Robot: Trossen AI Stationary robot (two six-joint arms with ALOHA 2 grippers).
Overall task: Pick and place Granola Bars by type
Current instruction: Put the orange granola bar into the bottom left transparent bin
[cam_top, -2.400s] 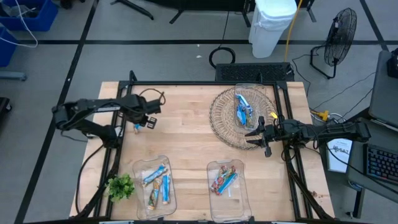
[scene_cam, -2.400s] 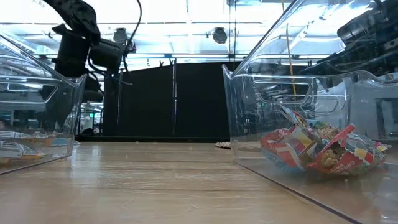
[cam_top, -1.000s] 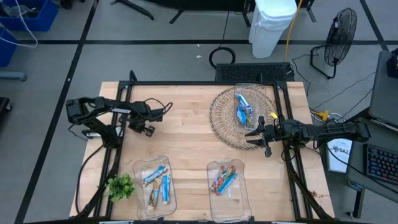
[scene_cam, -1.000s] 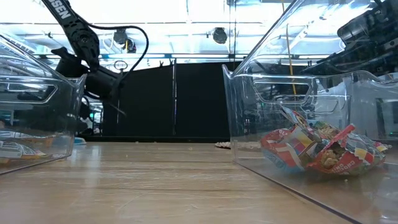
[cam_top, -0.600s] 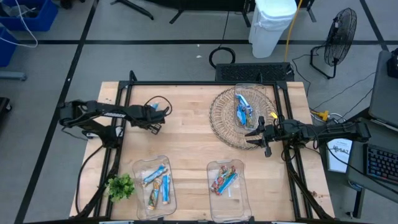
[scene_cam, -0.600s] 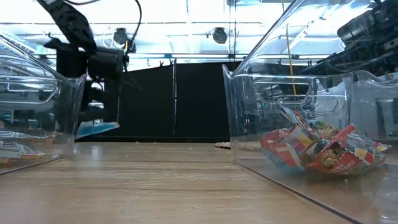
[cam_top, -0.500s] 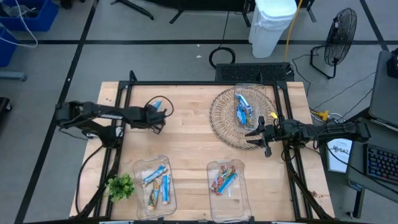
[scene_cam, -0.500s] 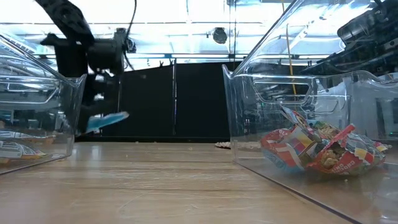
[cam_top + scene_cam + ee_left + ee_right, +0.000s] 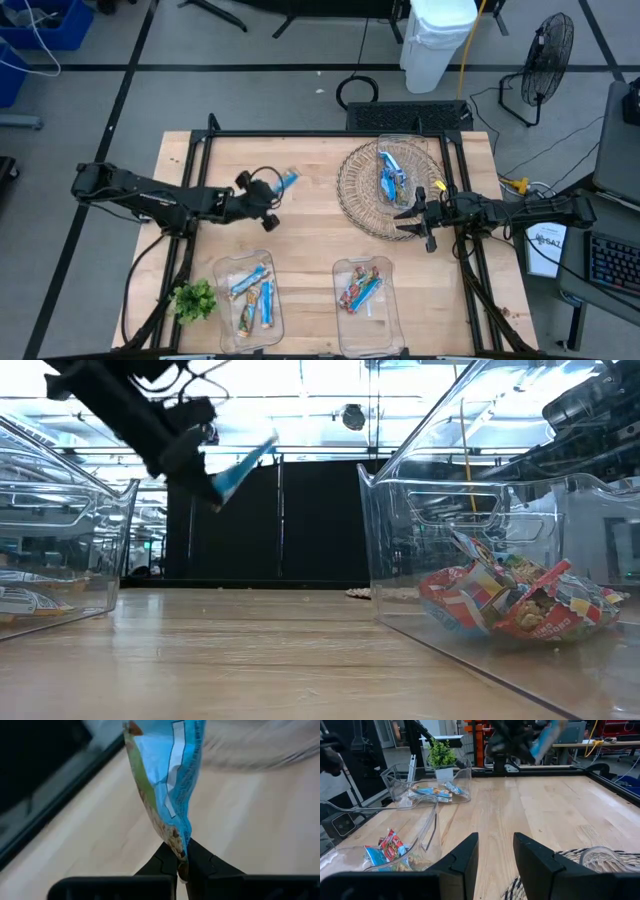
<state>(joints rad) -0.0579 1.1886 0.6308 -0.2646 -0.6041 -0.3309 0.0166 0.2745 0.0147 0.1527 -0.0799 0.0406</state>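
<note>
While lifted, blue bar (image 9: 287, 181) moved rightward.

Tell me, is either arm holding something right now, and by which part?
The left tool pinches a blue granola bar by one end of its wrapper. The right tool is open and holds nothing.

Left gripper (image 9: 275, 190), clamped on blue granola bar (image 9: 288, 181), now farther from desk's left edge, nearer its middle; bar raised higher, tilted up, above the wood.
</note>
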